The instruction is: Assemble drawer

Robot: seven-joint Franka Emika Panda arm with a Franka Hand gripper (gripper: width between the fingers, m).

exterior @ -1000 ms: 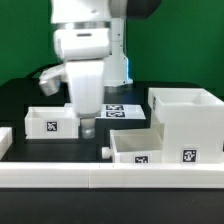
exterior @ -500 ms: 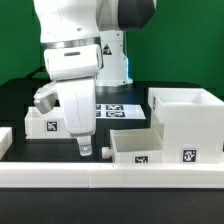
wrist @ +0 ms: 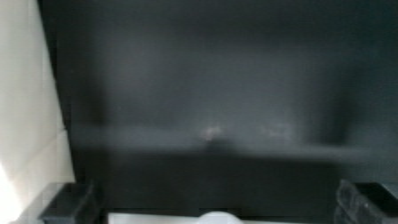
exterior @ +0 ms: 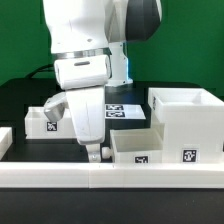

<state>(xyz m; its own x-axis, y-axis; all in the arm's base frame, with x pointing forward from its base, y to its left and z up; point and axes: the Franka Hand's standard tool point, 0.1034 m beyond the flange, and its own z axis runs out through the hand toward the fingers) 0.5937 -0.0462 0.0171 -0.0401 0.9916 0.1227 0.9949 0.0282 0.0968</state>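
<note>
The tall white housing [exterior: 186,118] stands at the exterior view's right. A small open-top tray [exterior: 140,148] sticks out from its left side, with a tag on its front. A second tray [exterior: 42,122] stands at the exterior view's left, partly hidden by the arm. My gripper [exterior: 94,152] hangs low over the table, right at the right-hand tray's left end. In the wrist view the gripper [wrist: 217,208] is open, with its dark fingers [wrist: 71,204] far apart. A white rounded knob [wrist: 215,218] on a white edge shows between them, not gripped.
A low white border rail [exterior: 60,176] runs along the front. The marker board [exterior: 122,110] lies on the black table behind the gripper. A white surface [wrist: 18,110] fills one side of the wrist view.
The arm has come down, so the gripper now sits beside the right-hand tray's left end.
</note>
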